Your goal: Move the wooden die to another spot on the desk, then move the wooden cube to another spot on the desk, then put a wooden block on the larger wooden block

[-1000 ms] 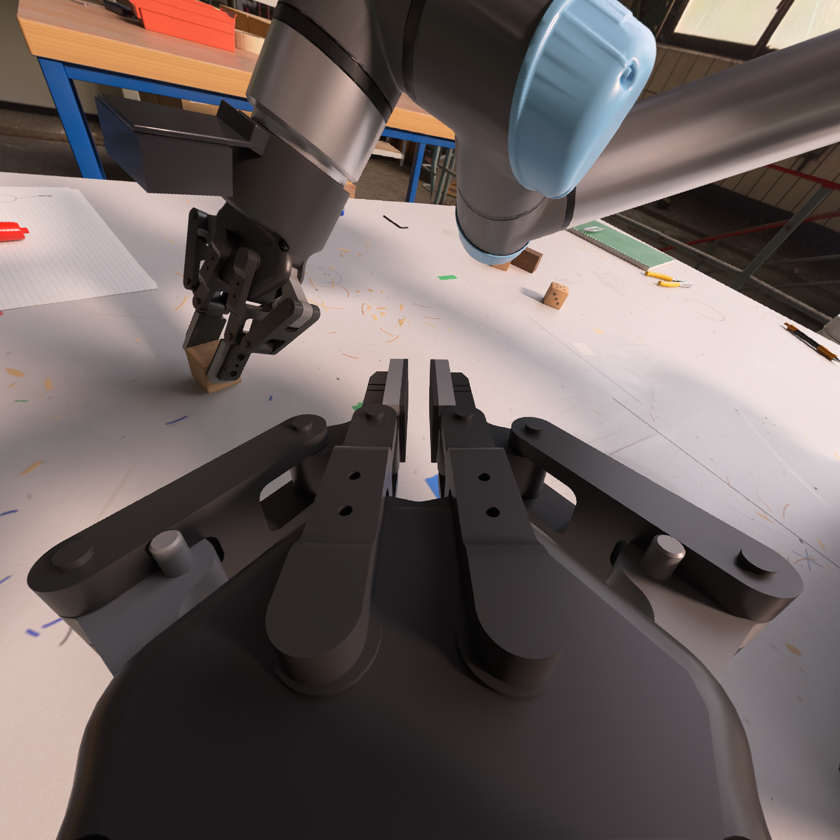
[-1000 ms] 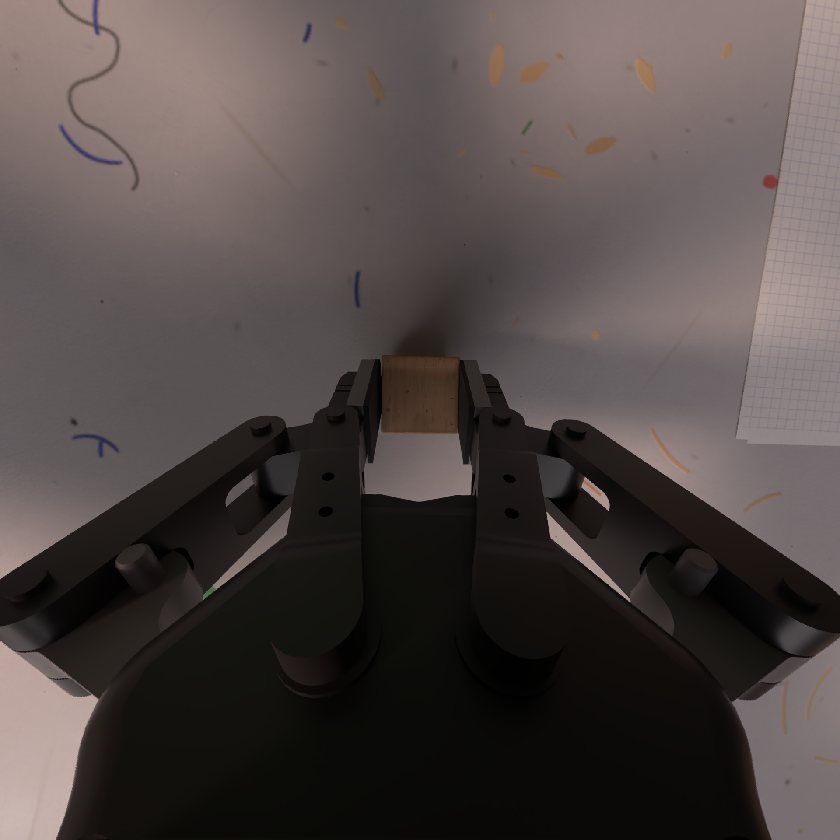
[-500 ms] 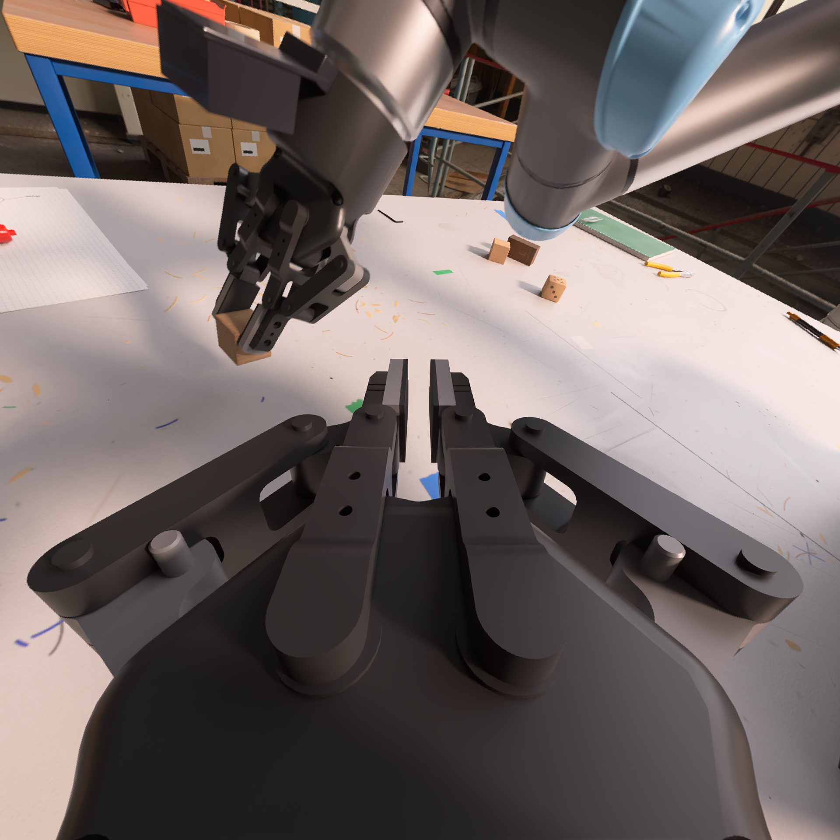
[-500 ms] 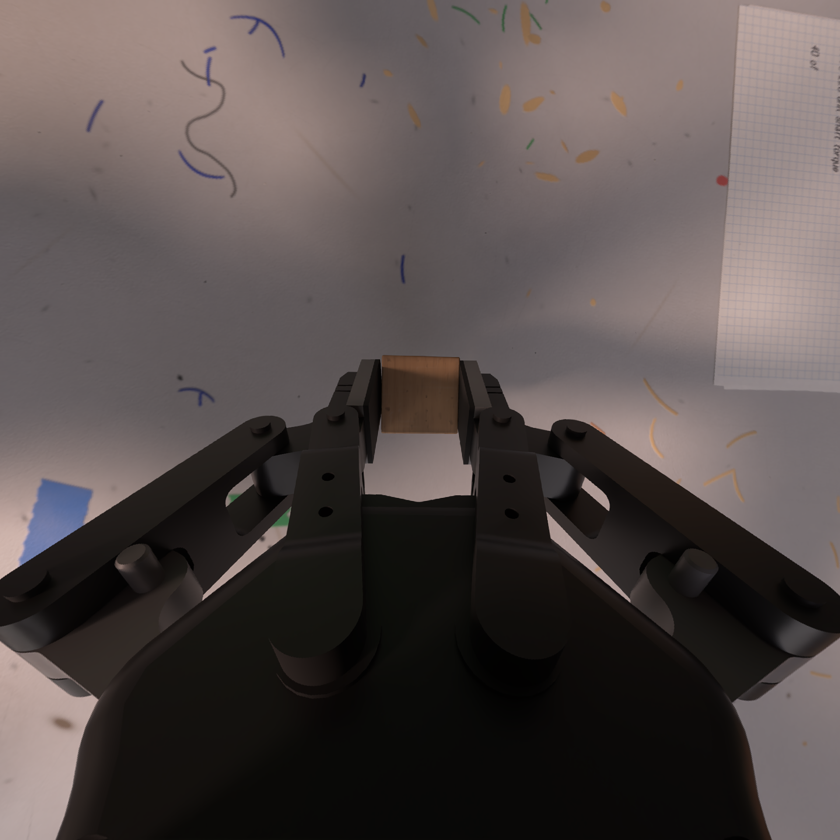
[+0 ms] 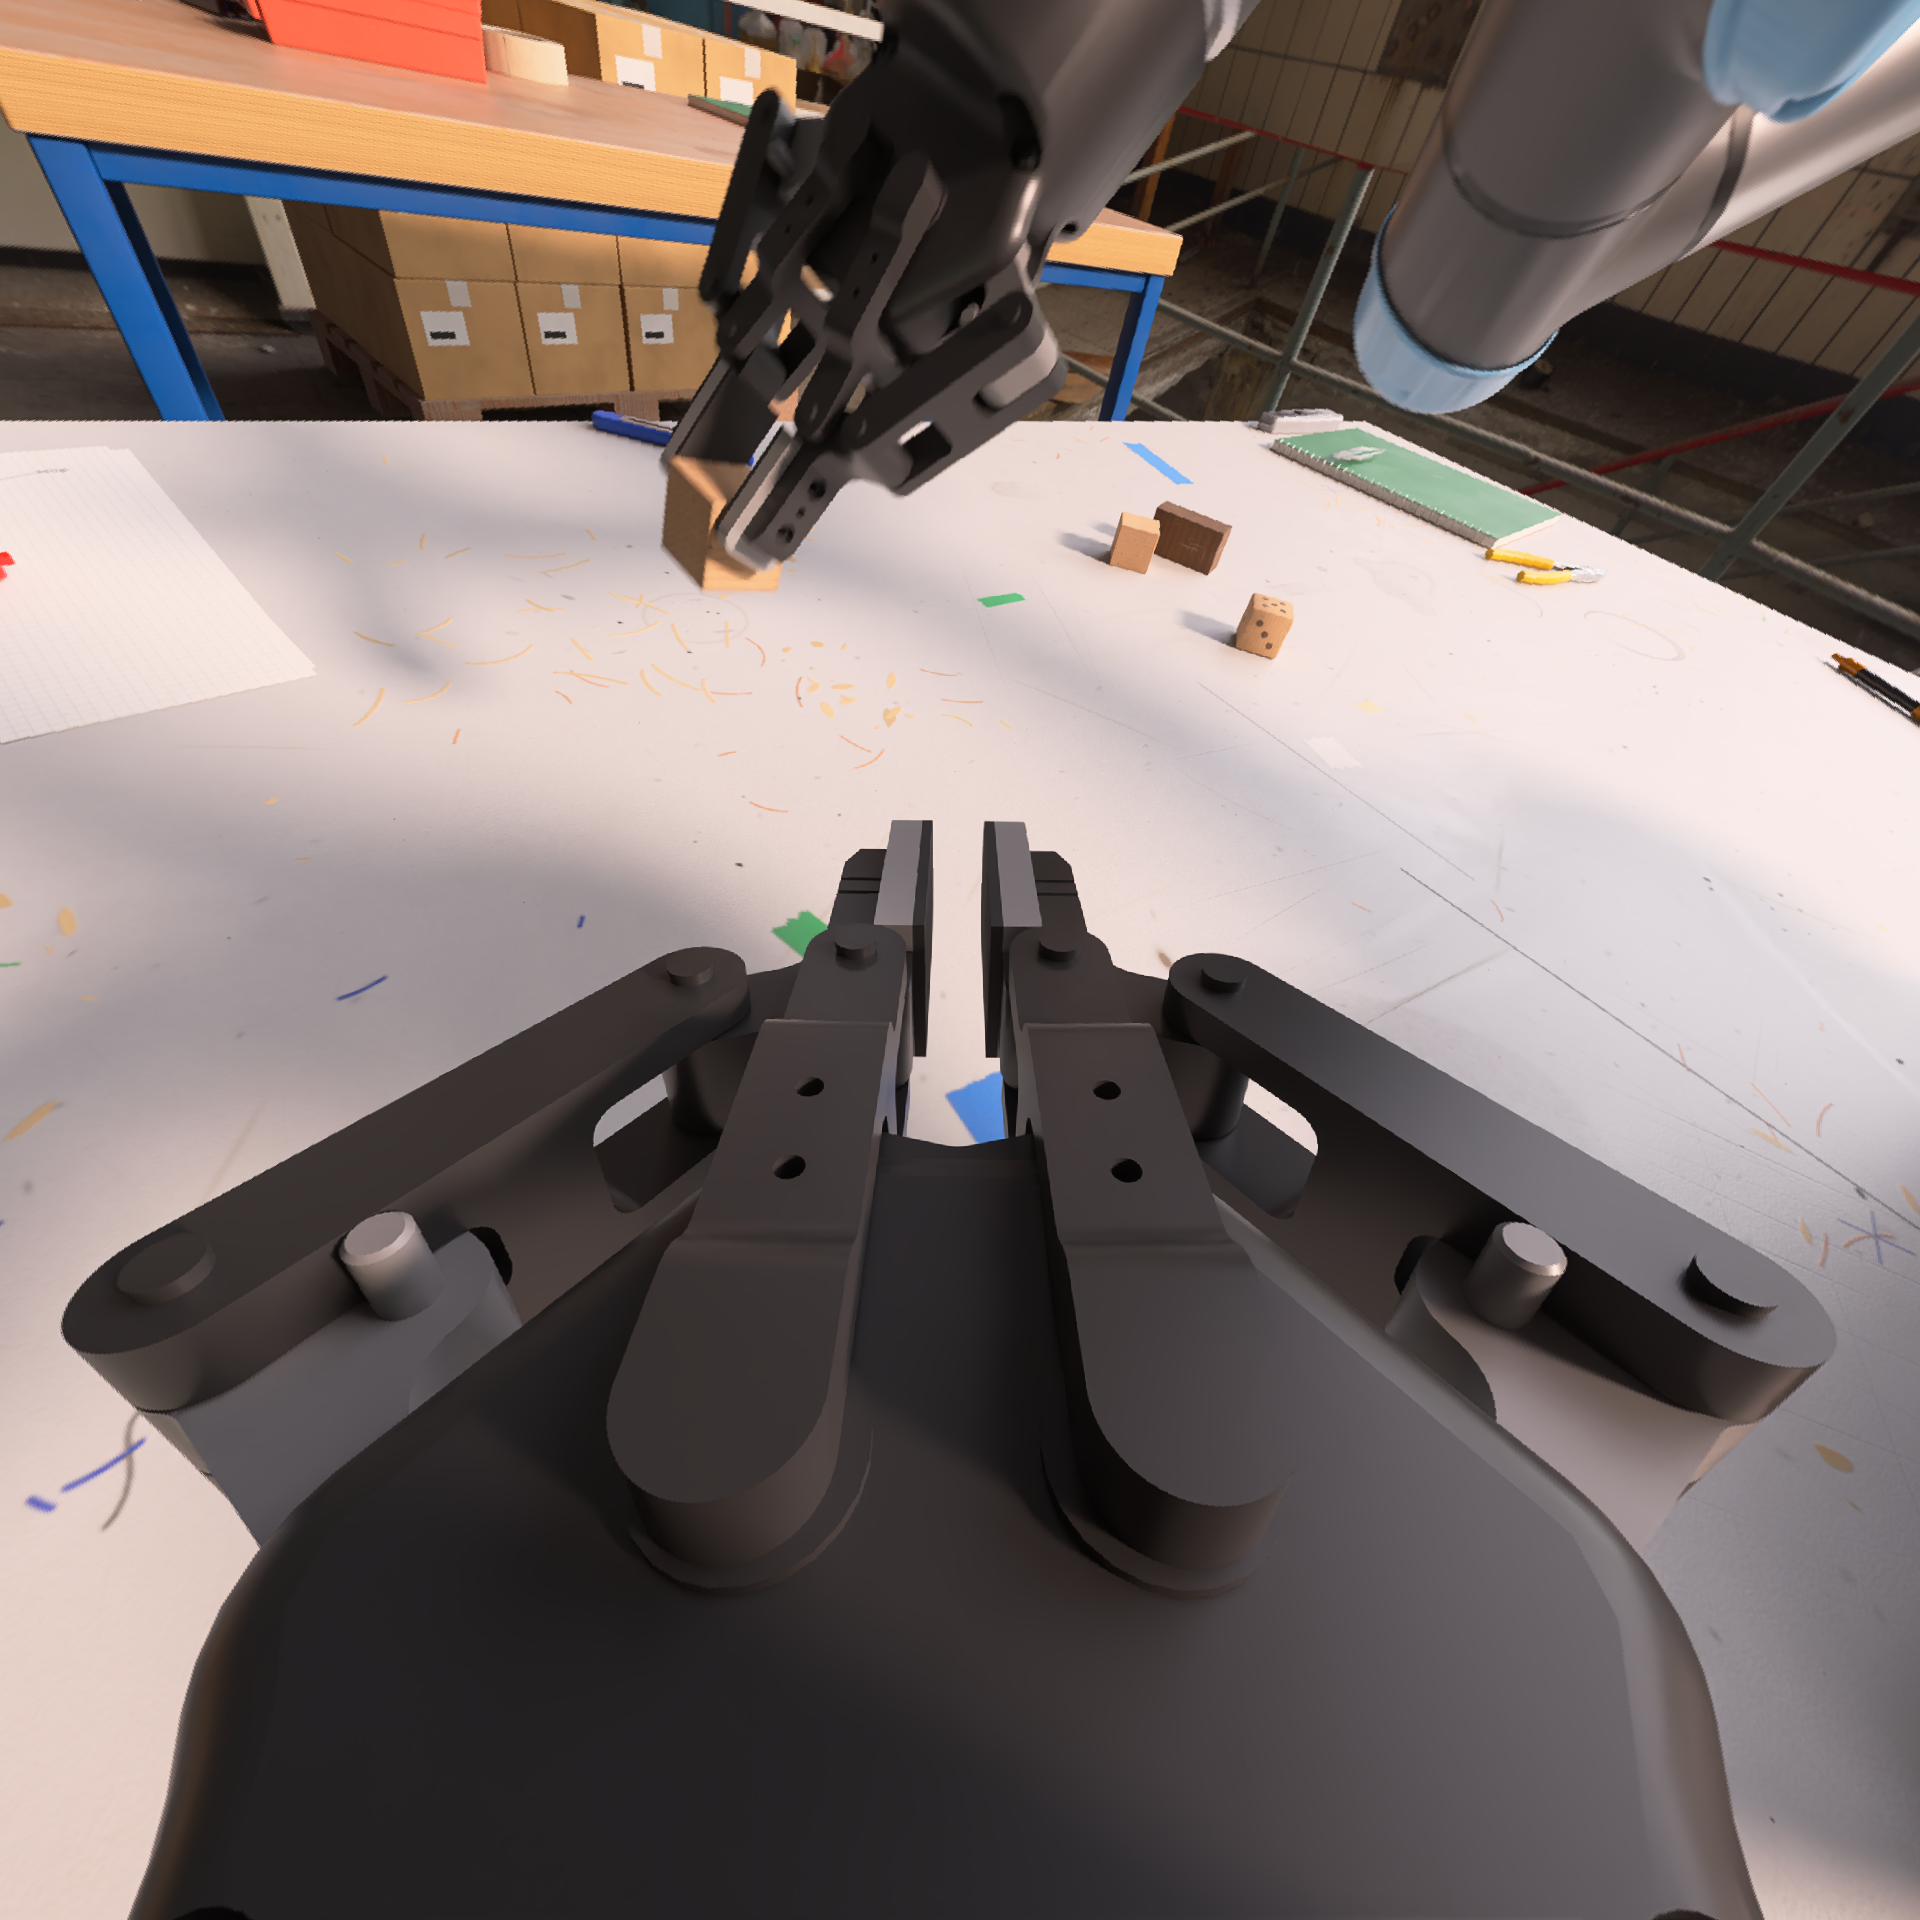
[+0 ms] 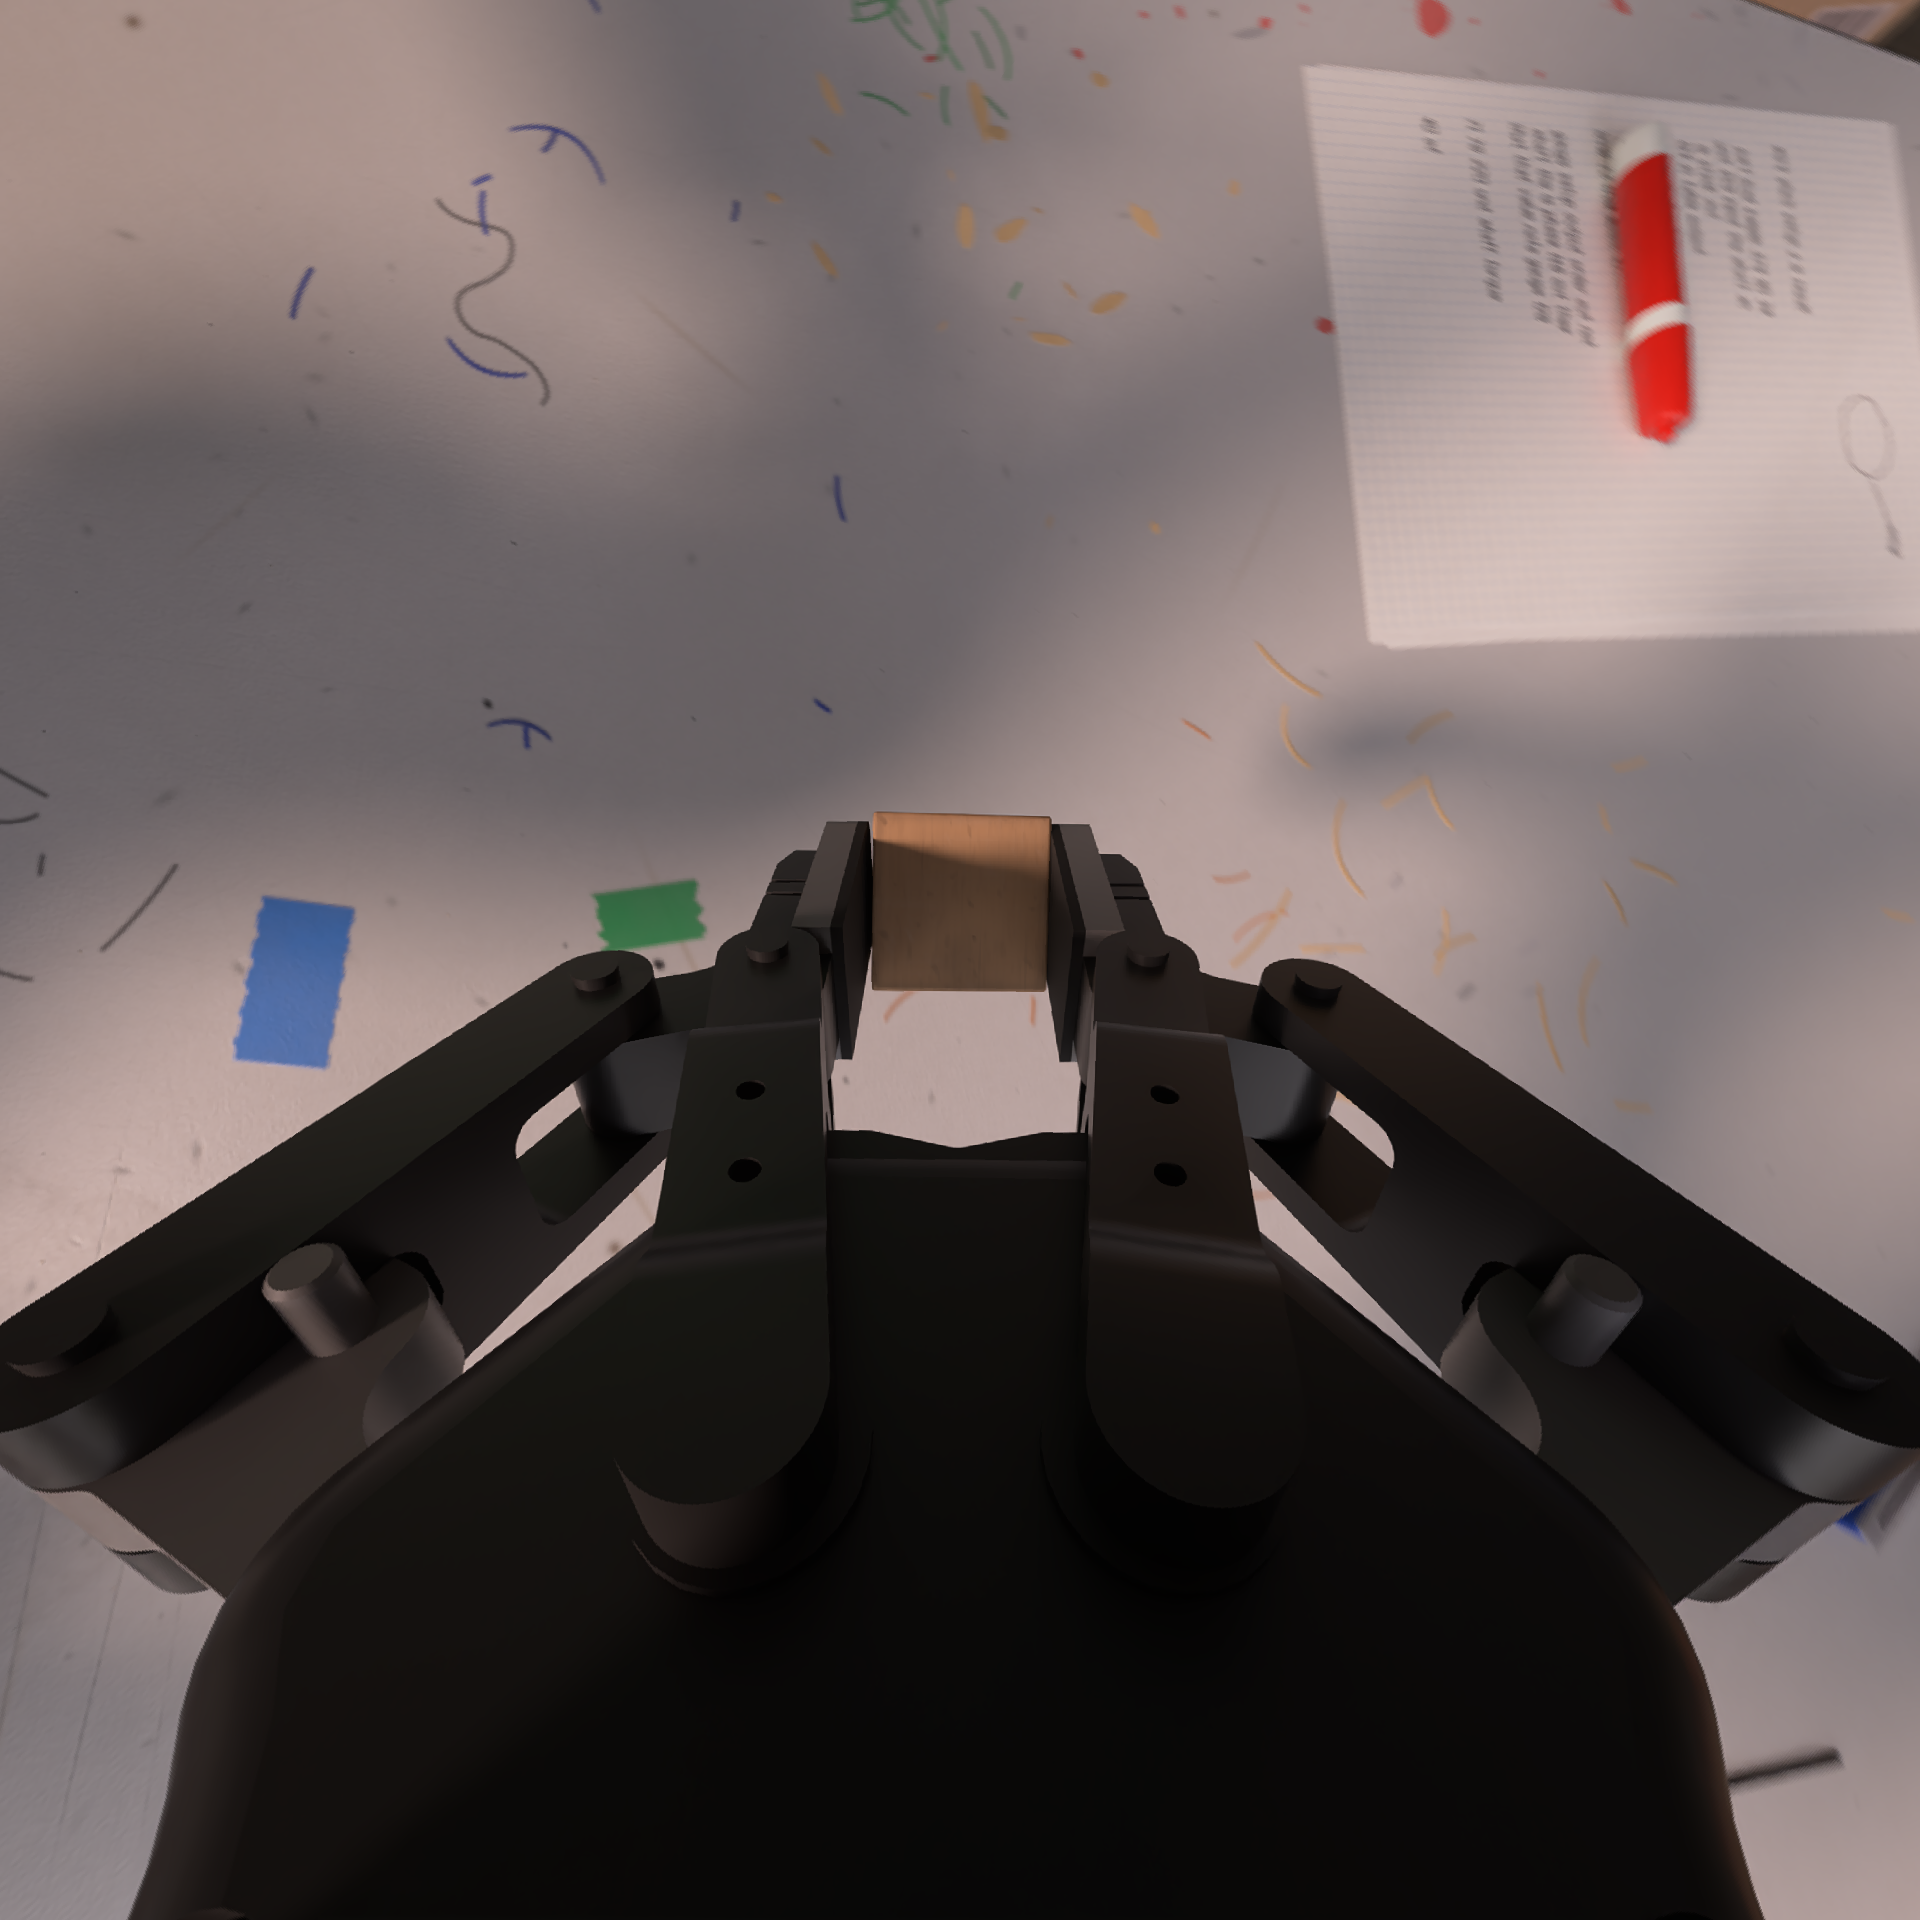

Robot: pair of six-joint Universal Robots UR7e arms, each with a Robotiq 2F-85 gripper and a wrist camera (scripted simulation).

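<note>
**Cube in transit: second step under way, stacking not yet begun**

Step in hand. The right gripper (image 6: 961, 904) is pinching the wooden cube (image 6: 958, 902) between its two pads, one on each side face, and carries it clear of the desk (image 6: 623, 582). In the left wrist view the cube (image 5: 707, 530) hangs in that gripper (image 5: 743, 520) above the scatter of wood shavings (image 5: 707, 665), well to the left of the wooden die (image 5: 1263, 624). I judge this to be the cube's relocation. The die rests on the desk, apart from the block pair.

Left gripper (image 5: 956, 873): fingers drawn nearly together with a narrow gap and nothing between them; it hangs idle over the near desk.

Next move, as judged. The cube needs a flat, bare patch, away from the sheet of squared paper (image 6: 1621, 499) and the red marker (image 6: 1652, 281) lying on it. It should come down level before the pads part. Stacking follows: the small light block (image 5: 1132, 541) sits just beside the dark brown block (image 5: 1192, 536), behind the die, so a finger will have little room between them.

Materials and shapes.
- Cube: pale, fine-grained wood, square faces, slightly rounded edges; matte, likely to grip well.
- Die: light wood, dark pips, softened corners.
- Dark block: broader and squat, offering a wider top face.
- Desk: white, matte, marked with pen strokes and bits of blue and green tape.
</note>
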